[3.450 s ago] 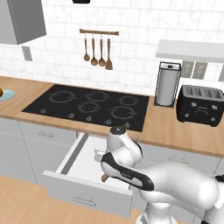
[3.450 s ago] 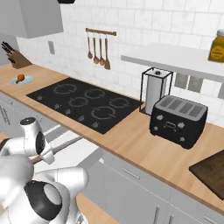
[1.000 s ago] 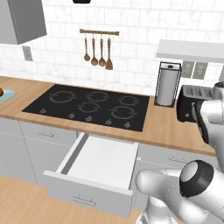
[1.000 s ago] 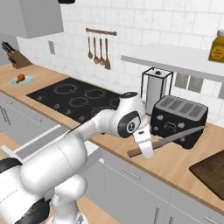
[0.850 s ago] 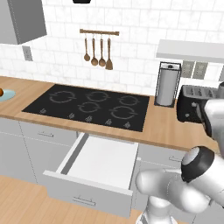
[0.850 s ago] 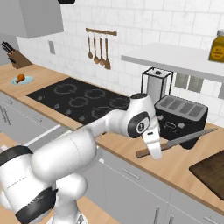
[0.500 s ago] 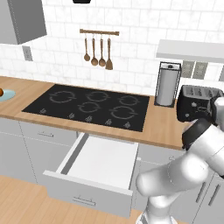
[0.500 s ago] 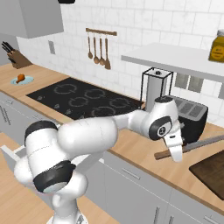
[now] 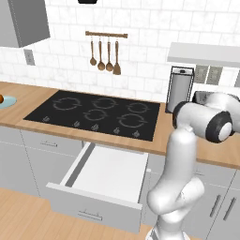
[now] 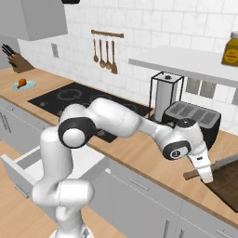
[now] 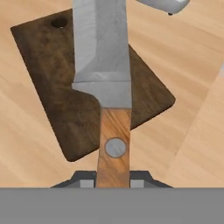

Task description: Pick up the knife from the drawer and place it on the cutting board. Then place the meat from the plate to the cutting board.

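Gripper [image 10: 204,175] clamped on the knife [image 11: 105,78] handle only, blade over the cutting board [image 11: 83,87]; release high and it could bounce off onto the counter.

White tiled wall [image 9: 140,28] rises behind a black hob [image 9: 96,114] set in a wooden counter [image 10: 139,153]. Utensils [image 9: 104,55] hang above the hob; a toaster [image 10: 193,122] stands to its right.
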Robot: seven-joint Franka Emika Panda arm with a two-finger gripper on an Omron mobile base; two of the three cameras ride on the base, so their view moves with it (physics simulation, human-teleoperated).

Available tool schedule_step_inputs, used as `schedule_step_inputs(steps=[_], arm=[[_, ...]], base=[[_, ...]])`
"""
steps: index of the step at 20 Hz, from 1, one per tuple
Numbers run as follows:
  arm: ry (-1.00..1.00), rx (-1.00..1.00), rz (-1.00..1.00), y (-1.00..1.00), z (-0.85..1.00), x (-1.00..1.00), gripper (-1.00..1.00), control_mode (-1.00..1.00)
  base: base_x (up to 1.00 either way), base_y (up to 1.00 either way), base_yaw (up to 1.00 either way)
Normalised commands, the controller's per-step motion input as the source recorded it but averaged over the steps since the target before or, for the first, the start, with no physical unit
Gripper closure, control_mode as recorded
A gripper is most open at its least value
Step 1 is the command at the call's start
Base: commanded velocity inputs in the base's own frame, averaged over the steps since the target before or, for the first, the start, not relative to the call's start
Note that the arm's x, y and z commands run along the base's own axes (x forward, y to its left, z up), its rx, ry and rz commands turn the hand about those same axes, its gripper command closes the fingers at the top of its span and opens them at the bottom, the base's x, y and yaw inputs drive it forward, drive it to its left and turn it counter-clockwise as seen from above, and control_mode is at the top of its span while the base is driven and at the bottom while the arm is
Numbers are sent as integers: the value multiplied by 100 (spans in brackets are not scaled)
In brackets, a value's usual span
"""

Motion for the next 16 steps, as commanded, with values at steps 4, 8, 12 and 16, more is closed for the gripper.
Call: schedule_step_inputs(steps=[4,8,12,16], arm=[[0,2,5,-59,-34,22,100,-100],[0,15,4,-72,25,19,100,-100],[0,19,4,-68,53,30,100,-100],[0,17,8,-55,15,57,100,-100]], base=[[0,0,0],[0,0,0],[0,0,0],[0,0,0]])
